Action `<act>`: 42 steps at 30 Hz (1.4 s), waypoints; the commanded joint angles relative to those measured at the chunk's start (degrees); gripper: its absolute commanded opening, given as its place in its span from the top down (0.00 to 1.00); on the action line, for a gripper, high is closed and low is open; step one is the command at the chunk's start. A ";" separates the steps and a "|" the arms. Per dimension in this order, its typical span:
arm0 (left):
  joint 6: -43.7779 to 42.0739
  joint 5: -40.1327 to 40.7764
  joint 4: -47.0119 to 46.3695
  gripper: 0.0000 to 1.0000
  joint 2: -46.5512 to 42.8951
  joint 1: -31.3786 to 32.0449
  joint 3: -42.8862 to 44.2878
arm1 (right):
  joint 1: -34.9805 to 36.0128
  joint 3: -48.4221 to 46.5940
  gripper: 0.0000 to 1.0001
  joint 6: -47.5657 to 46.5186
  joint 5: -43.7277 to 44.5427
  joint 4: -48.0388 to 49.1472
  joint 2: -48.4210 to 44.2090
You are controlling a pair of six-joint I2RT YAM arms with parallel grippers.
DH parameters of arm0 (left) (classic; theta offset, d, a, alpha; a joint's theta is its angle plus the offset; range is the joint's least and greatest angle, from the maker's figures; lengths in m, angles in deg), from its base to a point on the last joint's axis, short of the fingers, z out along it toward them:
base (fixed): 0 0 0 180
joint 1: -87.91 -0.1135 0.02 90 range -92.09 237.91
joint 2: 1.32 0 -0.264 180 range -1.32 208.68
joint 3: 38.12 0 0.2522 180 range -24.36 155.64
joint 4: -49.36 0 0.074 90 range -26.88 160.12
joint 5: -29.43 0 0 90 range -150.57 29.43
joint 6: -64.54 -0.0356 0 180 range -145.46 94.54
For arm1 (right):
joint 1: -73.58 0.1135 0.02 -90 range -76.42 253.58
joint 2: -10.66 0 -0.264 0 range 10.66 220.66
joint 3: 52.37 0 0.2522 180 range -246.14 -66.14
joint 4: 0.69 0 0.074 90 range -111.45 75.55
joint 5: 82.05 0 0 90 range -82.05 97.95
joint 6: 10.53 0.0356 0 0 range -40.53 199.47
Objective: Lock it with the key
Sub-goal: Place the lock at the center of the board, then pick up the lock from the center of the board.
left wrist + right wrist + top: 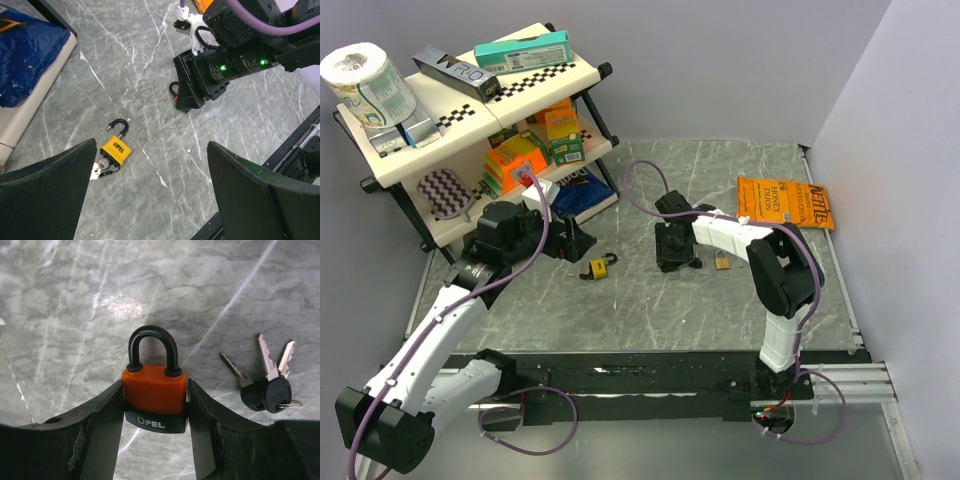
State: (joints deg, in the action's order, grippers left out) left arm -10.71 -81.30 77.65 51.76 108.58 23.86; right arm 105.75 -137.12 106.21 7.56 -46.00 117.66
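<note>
Padlocks: three on the grey marble table (740,190). The orange padlock (155,382) sits pinched between the right gripper (155,396) fingers (107,420), one pad on each side of the body. Its long axis runs in line with the fingers, the black shackle (152,342) points away from the wrist with both legs seated, and the OPEL band is at the wrist end. Can't tell whether it touches the table. A bunch of keys (267,385) lies just beside it on the right of that view, blades fanned the same way as the shackle.

The yellow padlock (116,150) lies flat between the two arms, with its long axis diagonal in the left wrist view — shackle hooked open at upper right, key (102,165) in the bottom end at lower left. The left gripper (150,155) hangs above it, jaws spread wide, touching nothing.
</note>
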 commanded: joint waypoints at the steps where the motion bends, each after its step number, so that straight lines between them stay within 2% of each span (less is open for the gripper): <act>1: 0.47 -0.89 -0.90 0.04 -1.31 -0.54 -0.15 | 0.09 -2.58 0.68 2.61 2.84 -0.79 0.75; 3: -0.15 -0.71 -0.46 0.04 -1.49 -0.54 -0.50 | 0.09 -2.85 0.64 2.70 2.93 -0.97 0.84; 6: -0.24 -1.76 0.76 0.04 -0.79 -0.54 -0.24 | 0.09 -3.11 0.46 3.14 2.84 -1.49 1.19; 7: -0.24 -2.55 2.16 0.04 -0.26 -0.54 -0.07 | 0.18 -3.11 0.34 3.14 2.67 -1.50 0.93; 14: -5.41 -9.76 8.85 0.04 3.43 -0.71 2.48 | 0.09 -5.74 0.19 1.83 1.97 -2.46 -1.18; 15: -7.08 -11.33 9.46 0.04 3.61 -0.71 2.66 | 0.18 -6.10 0.14 1.04 1.44 -2.55 -1.70; 21: -11.30 -10.30 14.56 0.04 7.38 -0.80 4.85 | -0.17 -6.71 0.00 -4.50 -1.11 0.52 -9.78; 24: -18.32 -13.53 18.69 0.04 10.81 -1.15 6.87 | -0.61 -6.63 0.00 -10.46 -2.68 1.58 -13.90; 25: -20.96 -13.98 20.18 0.04 13.17 -1.15 8.36 | -0.70 -6.37 0.00 -12.22 -5.74 2.01 -15.06; 26: -26.99 -13.90 23.24 0.04 14.41 -1.15 9.33 | -0.96 -5.93 0.00 -15.29 -7.25 3.15 -16.29; 29: -38.60 -11.62 28.35 0.04 19.33 -1.15 13.82 | -2.89 -3.03 0.00 -20.13 -15.06 6.40 -22.26; 32: -44.43 -8.81 28.81 0.02 22.59 -0.80 16.28 | -6.14 0.75 0.00 -22.17 -21.47 9.21 -27.45; 35: -47.86 -5.73 29.59 0.01 26.54 0.78 19.00 | -11.14 3.83 0.00 -21.30 -30.25 10.37 -30.62; 38: -49.63 -2.75 31.35 0.02 31.72 2.97 21.99 | -16.14 4.27 0.00 -19.10 -35.37 9.49 -30.89; 42: -49.55 0.95 28.29 0.01 36.73 5.52 22.61 | -19.59 3.83 0.00 -18.56 -43.01 7.82 -29.57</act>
State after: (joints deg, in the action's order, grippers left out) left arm -56.22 -84.93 106.67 84.85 111.88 44.80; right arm 88.83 -133.20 87.30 -24.30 -38.11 87.39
